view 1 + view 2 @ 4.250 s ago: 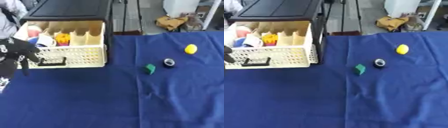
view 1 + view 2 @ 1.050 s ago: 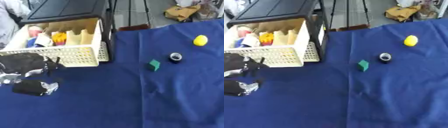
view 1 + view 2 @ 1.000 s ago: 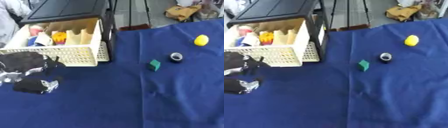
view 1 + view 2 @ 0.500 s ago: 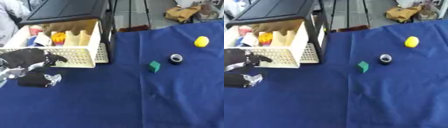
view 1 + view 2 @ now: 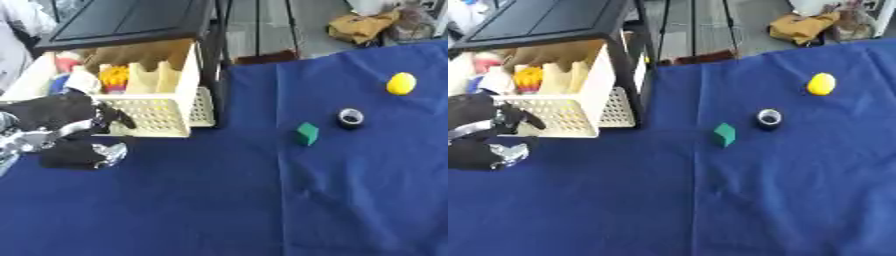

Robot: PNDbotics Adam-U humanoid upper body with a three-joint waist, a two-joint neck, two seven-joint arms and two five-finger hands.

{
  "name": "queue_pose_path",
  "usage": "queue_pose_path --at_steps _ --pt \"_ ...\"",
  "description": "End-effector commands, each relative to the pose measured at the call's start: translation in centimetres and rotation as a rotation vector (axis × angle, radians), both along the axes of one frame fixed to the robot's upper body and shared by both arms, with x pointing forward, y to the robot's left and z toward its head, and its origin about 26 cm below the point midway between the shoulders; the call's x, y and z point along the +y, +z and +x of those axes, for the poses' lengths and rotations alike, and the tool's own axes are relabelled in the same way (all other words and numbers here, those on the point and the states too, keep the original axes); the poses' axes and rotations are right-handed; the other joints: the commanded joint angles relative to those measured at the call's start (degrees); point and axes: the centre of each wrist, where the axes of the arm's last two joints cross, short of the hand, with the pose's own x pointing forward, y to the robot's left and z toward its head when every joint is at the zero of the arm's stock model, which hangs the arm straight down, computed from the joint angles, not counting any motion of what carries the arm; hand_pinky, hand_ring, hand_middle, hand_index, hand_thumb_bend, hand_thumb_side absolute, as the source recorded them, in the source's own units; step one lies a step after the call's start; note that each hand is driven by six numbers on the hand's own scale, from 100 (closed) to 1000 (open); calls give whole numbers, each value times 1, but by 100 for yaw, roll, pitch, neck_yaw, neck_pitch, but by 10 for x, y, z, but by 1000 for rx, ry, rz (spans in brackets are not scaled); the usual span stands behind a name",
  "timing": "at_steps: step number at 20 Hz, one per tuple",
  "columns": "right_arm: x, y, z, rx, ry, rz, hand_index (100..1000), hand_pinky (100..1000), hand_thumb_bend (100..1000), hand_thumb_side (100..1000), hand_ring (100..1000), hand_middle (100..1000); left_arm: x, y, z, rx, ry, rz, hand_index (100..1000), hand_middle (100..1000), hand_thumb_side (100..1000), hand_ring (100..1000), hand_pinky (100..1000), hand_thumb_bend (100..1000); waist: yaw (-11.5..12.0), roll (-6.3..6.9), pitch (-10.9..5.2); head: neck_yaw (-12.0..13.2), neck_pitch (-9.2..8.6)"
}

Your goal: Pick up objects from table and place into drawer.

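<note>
Blue cloth [image 5: 219, 200] covers the table; left hand [image 5: 66, 131] by the drawer [image 5: 157, 112], fingers curled, holding its handle.

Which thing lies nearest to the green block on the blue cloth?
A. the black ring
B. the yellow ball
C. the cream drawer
A: the black ring sits just right of the green block; the yellow ball and drawer are farther.
</note>
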Motion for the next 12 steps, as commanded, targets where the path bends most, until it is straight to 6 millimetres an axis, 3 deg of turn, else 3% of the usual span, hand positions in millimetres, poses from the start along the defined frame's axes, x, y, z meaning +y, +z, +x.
queue_pose_path --at_steps 1,12 --pt "0 5 -4 -20 -6 -22 612 444 100 972 617 540 -3 1 1 21 -24 3 1000 697 1000 465 235 100 -33 -18 -79 29 -82" --pt "2 4 -4 8 -9 -29 602 444 100 972 616 535 -12 12 -12 9 -71 7 1000 684 1000 464 238 100 -38 36 -111 33 -76"
